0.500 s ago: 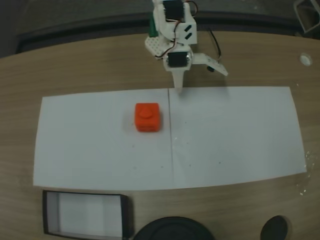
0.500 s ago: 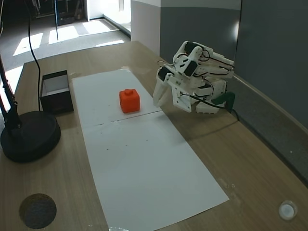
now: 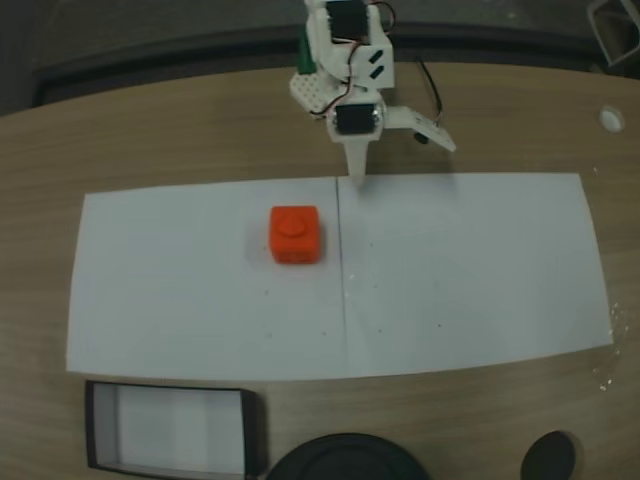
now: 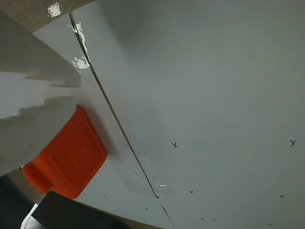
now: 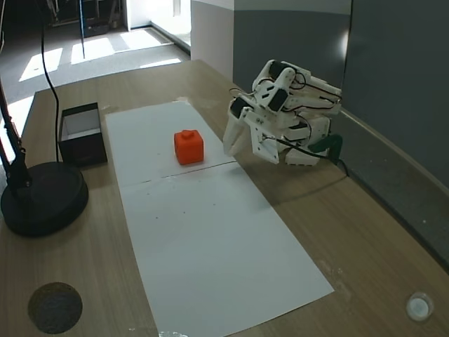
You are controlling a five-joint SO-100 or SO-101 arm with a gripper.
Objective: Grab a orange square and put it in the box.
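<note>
In the wrist view, the white fingers point(image 4: 33, 114) are seen at the left edge, drawn close together with only a thin slit between them and nothing held. Just past them the orange square point(image 4: 66, 160) lies flat on the white paper point(image 4: 214, 95), beside the seam where two sheets meet. The fingers point to one side of the block, so the approach is judged to be not yet begun.

In a fixed view, the box point(image 3: 175, 428) is set on the bare worktop point(image 3: 200, 140) at the near edge, just off the paper and well apart from the block point(image 3: 295, 235). Its pale floor is bare; nothing is seen inside. A round black base point(image 3: 345, 455) stands just beside it. The block sits upright near the seam, its raised disc uppermost, so its side faces are free for a pinch.

Farthest off, the arm point(image 3: 345, 70) is folded at the worktop's back edge, its tip lowered to the paper's far border.
</note>
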